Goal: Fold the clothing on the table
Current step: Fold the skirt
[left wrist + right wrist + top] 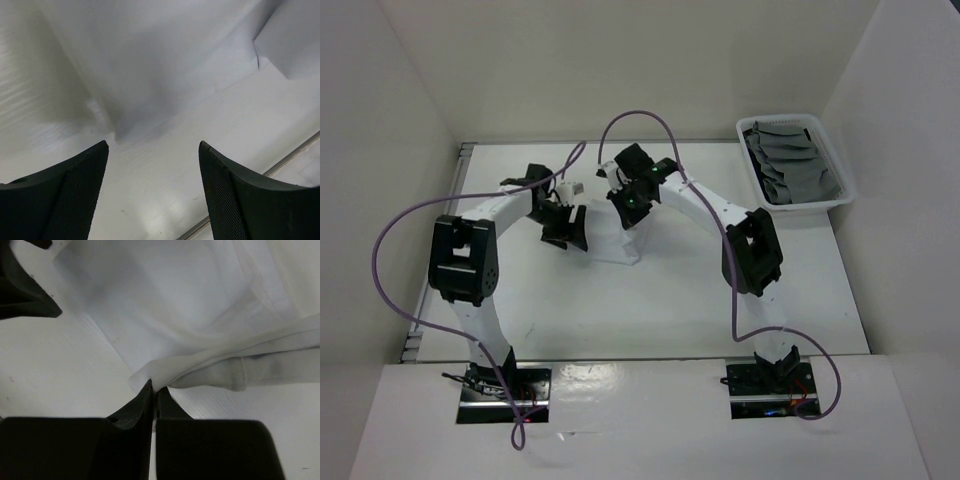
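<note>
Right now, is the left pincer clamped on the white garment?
No: in the left wrist view the left pincer stands wide open, with the white garment lying ahead of it, ungripped.

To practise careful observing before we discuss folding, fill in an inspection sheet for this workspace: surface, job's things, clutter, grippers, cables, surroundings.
Surface: white table, matte, a few small dark marks seen.
Job's things: white garment lying mid-table between the two arms, partly bunched.
Clutter: white basket at the far right corner, holding grey cloths.
Grippers: left gripper open, low over the table beside the garment and holding nothing; right gripper shut on the garment's edge.
Cables: purple cables loop loosely from both arms, one arching over the garment area.
Surroundings: white walls on three sides; nothing else seen.
</note>
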### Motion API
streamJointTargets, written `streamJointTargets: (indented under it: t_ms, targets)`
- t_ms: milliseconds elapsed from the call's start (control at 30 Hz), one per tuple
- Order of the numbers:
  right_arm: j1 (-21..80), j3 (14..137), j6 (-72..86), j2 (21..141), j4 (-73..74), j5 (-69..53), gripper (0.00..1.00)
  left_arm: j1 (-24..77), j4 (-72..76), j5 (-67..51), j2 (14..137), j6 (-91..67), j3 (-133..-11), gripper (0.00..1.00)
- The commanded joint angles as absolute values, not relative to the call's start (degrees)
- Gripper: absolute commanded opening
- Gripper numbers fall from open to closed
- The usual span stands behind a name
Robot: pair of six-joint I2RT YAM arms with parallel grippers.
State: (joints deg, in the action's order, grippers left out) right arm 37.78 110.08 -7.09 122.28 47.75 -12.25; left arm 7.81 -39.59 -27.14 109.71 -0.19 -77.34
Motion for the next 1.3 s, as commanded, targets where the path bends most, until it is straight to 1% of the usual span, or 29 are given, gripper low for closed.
streamJointTargets:
  t_ms: [0,167,300,433,533,633,733,800,833,900,967,1067,1100,1267]
  targets:
    - [38.67,115.21,-7.12,123.05,49.3,-11.51,0.0,3.96,-39.99,-27.69,103.37,0.0,-77.08,0.8]
    - [40.34,119.43,-7.12,125.06,50.36,-11.51,0.0,-4.37,-41.13,-29.79,96.43,0.0,-77.08,0.8]
    - [42.53,122.94,-7.73,127.26,51.67,-10.29,0.0,-9.13,-42.44,-30.41,91.85,2.1,-76.56,0.81]
    - [45.26,127.26,-8.26,130.77,52.91,-7.92,0.0,-11.51,-42.98,-29.19,87.46,4.56,-75.24,0.82]
    - [46.75,131.82,-8.79,134.19,54.84,-6.68,0.0,-12.22,-43.51,-28.66,86.84,5.27,-74.71,0.82]
    - [47.29,139.45,-8.79,137.45,58.0,-7.38,0.0,-12.74,-42.9,-27.95,87.45,5.27,-73.31,0.82]
    - [47.29,141.5,-8.79,139.65,60.02,-7.99,0.0,-12.74,-40.97,-26.2,90.96,3.26,-72.16,0.82]
    - [47.29,141.5,-8.79,138.96,60.03,-8.0,0.0,-12.74,-37.8,-26.19,93.59,1.06,-71.29,0.73]
    - [47.29,139.5,-8.79,138.43,60.03,-8.52,0.0,-12.74,-36.75,-26.19,94.73,0.27,-70.67,0.67]
    - [47.29,136.69,-8.79,135.71,58.81,-8.53,0.0,-12.04,-34.63,-26.19,98.94,-0.96,-71.27,0.6]
    - [47.29,130.28,-8.79,132.91,55.65,-8.53,0.0,-11.43,-32.45,-27.42,102.28,-2.63,-72.33,0.58]
    - [47.29,121.48,-8.79,127.02,51.69,-7.13,0.0,-10.9,-28.22,-26.73,104.23,-3.78,-73.73,0.52]
    - [47.29,118.33,-8.79,124.65,50.98,-6.51,0.0,-10.9,-27.52,-26.72,104.76,-4.65,-74.35,0.52]
    - [47.29,112.68,-9.32,119.8,48.78,-5.27,0.0,-8.27,-24.53,-26.72,108.36,-6.68,-75.76,0.5]
